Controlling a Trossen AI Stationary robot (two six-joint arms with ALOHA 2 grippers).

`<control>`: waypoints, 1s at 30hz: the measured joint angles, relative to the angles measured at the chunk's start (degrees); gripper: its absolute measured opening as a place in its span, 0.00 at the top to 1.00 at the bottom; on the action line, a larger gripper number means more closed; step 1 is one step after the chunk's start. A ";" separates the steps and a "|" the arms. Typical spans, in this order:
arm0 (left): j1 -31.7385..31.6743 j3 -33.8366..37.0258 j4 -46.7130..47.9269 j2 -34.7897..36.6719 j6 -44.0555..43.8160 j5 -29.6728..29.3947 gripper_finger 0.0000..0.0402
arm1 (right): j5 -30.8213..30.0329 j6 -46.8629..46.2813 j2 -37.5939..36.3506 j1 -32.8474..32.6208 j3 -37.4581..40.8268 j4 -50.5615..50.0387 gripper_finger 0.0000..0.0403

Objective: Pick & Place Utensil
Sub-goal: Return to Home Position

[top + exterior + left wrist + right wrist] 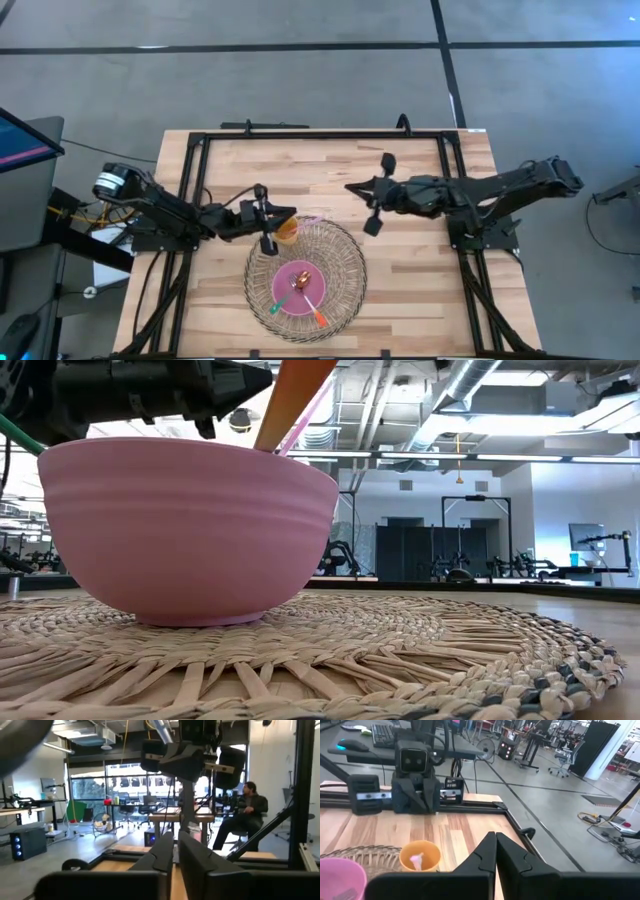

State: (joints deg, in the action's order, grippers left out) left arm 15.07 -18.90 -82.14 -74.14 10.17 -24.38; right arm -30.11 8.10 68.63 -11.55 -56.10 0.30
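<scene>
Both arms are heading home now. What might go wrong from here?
The left hand is close beside the yellow cup holding the pink straw. A low or sideways pull-back might clip either and tip the cup, which stands near the edge of the woven mat. The green spoon juts over the pink bowl rim and might snag. The right hand is farther off.

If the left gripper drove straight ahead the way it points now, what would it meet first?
Probably the right gripper, facing it across the wooden table. The left gripper looks level, above the yellow plastic cup, though depth is unclear.
</scene>
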 joint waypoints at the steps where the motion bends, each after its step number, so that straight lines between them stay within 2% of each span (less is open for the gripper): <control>1: -0.23 0.00 1.68 1.14 0.00 0.04 0.95 | 0.00 -0.01 -0.97 0.00 0.00 -1.17 1.00; 3: -0.82 0.00 5.34 3.45 0.00 -0.03 0.98 | 0.02 0.02 -2.76 0.00 0.00 -3.34 1.00; 12: -3.92 0.00 18.81 15.35 0.02 -0.02 0.99 | 0.02 -0.05 -7.12 0.00 0.00 -5.72 1.00; 16: -4.37 0.00 27.09 22.40 0.30 0.00 0.99 | 0.05 -3.19 -7.25 -0.43 0.00 -9.45 1.00; 20: -4.22 0.02 35.74 30.21 1.53 0.24 0.99 | 0.05 -2.28 -8.78 -0.84 0.04 -9.98 1.00; 24: -4.22 0.02 44.49 37.89 1.62 0.28 0.99 | 0.07 -2.56 -11.64 -1.40 0.04 -10.76 1.00; 30: -4.15 0.07 55.65 48.07 3.08 2.53 0.99 | 0.21 -5.97 -17.72 -1.57 0.93 -18.97 1.00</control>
State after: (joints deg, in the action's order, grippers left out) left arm 10.92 -18.83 -26.49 -26.08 13.26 -21.85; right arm -29.90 2.14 50.91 -13.12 -55.16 -18.67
